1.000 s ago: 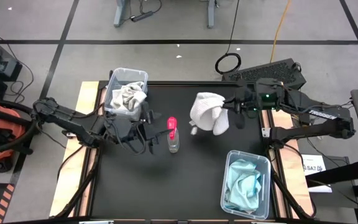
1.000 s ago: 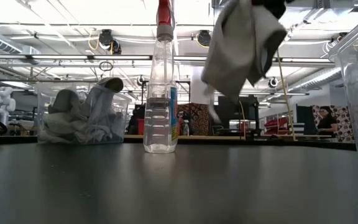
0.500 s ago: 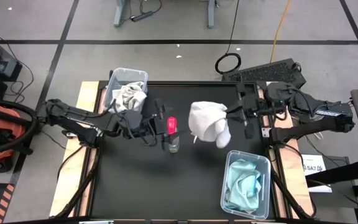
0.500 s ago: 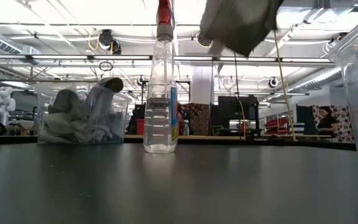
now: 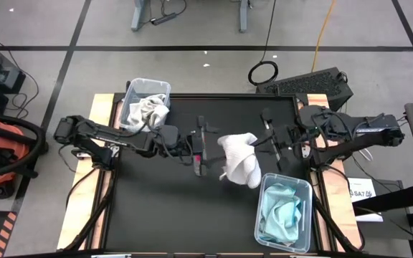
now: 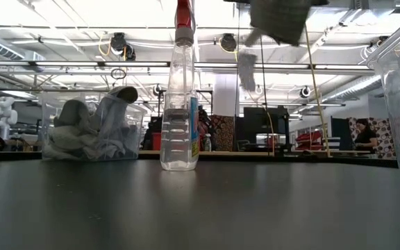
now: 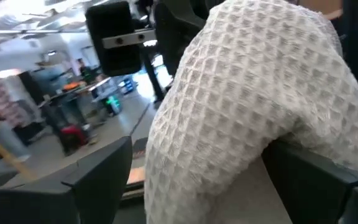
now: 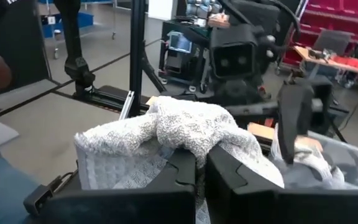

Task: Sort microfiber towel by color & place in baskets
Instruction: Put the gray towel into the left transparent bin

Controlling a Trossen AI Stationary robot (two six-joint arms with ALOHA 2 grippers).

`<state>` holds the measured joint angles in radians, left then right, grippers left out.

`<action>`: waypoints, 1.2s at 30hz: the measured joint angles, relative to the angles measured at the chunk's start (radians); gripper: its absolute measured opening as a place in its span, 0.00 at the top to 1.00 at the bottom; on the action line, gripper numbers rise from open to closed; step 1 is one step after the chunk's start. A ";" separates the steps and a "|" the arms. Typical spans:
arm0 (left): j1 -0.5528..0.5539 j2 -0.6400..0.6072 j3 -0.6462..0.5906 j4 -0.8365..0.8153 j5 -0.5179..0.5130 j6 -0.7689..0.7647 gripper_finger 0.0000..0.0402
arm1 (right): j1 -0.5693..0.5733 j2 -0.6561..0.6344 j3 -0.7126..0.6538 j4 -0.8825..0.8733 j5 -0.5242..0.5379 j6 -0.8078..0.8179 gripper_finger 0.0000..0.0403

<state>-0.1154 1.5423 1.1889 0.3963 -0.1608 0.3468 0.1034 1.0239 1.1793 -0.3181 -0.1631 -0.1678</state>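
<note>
A pale grey-white waffle towel (image 5: 239,159) hangs in the air over the middle of the table, with my right gripper (image 5: 259,145) shut on it from the right. My left gripper (image 5: 208,149) reaches in from the left, open, its fingers on either side of the towel (image 7: 241,106). The left basket (image 5: 130,97) at the far left holds grey-white towels (image 5: 148,111). The right basket (image 5: 267,183) at the near right holds light blue towels (image 5: 282,213). In the low view the towel (image 6: 280,17) hangs at the top of the picture. My left gripper has the towel's side between its open fingers; the cloth lies close to one finger (image 7: 309,177), and I cannot tell whether it touches. My right gripper pinches a bunched fold of the towel (image 8: 185,140) between its two shut fingers (image 8: 229,180), coming level from the table's right side. The towel is lifted clear of the table and droops slack below and beyond the fingers.
A clear spray bottle with a red top (image 6: 180,104) stands upright mid-table, just under my left gripper (image 5: 196,145). The black tabletop (image 5: 156,208) is bare at the near left. Wooden rails (image 5: 99,143) edge the table's sides.
My right gripper has carried the towel toward the table's near edge and upward; the cloth has bunched and swung. My left gripper has gone toward the table's right edge, over the spray bottle, up to the towel, and has turned level.
</note>
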 joint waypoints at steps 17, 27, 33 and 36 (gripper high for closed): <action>0.043 0.075 0.006 0.159 0.363 -0.188 0.10 | 0.024 0.079 0.000 0.057 0.000 -0.102 1.00; 0.044 0.075 0.006 0.118 0.373 -0.234 0.30 | 0.030 0.100 0.000 0.113 0.000 -0.144 1.00; 0.044 0.075 0.006 0.117 0.421 -0.189 0.52 | 0.036 0.106 0.000 0.123 0.003 -0.161 1.00; 0.042 0.075 0.006 0.113 0.422 -0.156 0.66 | 0.036 0.105 0.000 0.116 0.014 -0.146 0.95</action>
<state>-0.0733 1.6173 1.1946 0.5092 0.2615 0.1908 0.1394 1.1294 1.1790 -0.2026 -0.1492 -0.3136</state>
